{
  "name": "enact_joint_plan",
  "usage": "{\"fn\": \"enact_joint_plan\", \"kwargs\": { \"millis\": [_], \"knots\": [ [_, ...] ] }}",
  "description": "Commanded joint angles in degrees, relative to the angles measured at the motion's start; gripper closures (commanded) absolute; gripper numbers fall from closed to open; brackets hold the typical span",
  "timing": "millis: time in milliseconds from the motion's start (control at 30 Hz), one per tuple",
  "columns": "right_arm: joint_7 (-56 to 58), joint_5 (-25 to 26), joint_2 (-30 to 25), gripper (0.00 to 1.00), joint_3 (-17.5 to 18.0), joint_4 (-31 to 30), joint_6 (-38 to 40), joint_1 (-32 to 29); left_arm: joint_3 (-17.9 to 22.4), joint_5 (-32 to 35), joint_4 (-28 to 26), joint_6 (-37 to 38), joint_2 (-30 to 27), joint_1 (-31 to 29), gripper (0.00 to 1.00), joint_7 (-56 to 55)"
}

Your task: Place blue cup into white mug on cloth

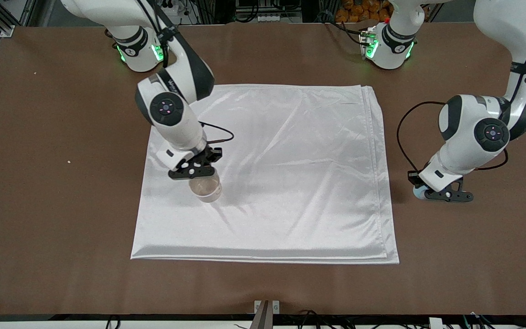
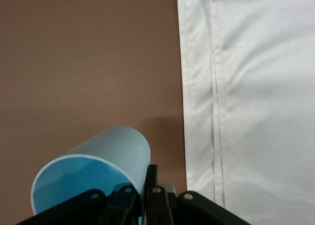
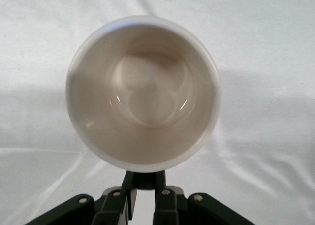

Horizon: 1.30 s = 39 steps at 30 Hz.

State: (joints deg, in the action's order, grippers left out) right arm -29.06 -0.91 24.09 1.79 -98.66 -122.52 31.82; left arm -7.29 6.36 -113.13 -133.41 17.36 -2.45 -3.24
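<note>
Item 1: small off-white ceramic white mug (image 1: 205, 188), upright and empty, held above the large shiny white satin cloth (image 1: 290, 183), toward the right arm's end. Right gripper (image 1: 194, 171) has its fingers pinched together on the rim or handle at the mug's edge.

Item 2: small light-blue tapered blue cup (image 2: 93, 173), held above the bare brown table (image 1: 39, 205) just beside the cloth's edge at the left arm's end, about level with the mug. Left gripper (image 1: 445, 195) has its fingers clamped on the cup wall; in the left wrist view it appears tilted.

Item 3: the cloth, folded in layers, lightly wrinkled.

Risks: the thin wall grip may let the cup swing or slip in transit; the right gripper on the rim may block entry; a tilted cup could catch the rim and tip the mug.
</note>
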Motion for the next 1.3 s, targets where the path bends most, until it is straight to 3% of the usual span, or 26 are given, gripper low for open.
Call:
{"fn": "enact_joint_plan", "kwargs": {
  "millis": [0,367,967,1000,1067,1167,1233,1267],
  "knots": [
    [-3.2,0.3,6.1,1.00,-0.3,7.8,0.9,2.7,-0.2,1.2,2.8,4.7,-1.9,-0.7,1.00,0.7],
    [-9.6,0.8,13.8,1.00,-0.4,13.8,-0.2,9.0,-0.3,1.2,3.2,10.5,-8.0,-0.7,1.00,1.8],
    [-9.6,0.8,16.6,1.00,-0.4,14.0,-3.3,12.1,-2.4,1.2,4.6,15.2,-10.9,-0.1,1.00,2.5],
    [-9.7,0.8,16.7,0.90,-0.4,14.0,-3.3,12.1,-2.6,1.2,4.8,15.2,-10.8,0.0,1.00,3.1],
    [-9.6,0.7,16.7,0.55,-0.4,14.0,-3.3,12.1,-2.8,1.0,5.3,15.2,-10.6,0.0,1.00,2.8],
    [-9.7,0.5,16.7,0.29,-0.4,14.0,-3.3,12.1,-3.0,0.7,5.5,15.2,-10.4,0.2,1.00,2.6],
    [-9.6,0.4,16.5,0.00,-0.4,14.0,-3.2,12.0,-3.4,0.6,5.6,15.2,-10.4,0.2,1.00,2.6],
    [-9.5,0.4,16.4,0.00,-0.4,14.0,-3.1,12.0,-3.6,0.6,5.8,15.2,-10.4,0.2,1.00,2.5]
  ]
}}
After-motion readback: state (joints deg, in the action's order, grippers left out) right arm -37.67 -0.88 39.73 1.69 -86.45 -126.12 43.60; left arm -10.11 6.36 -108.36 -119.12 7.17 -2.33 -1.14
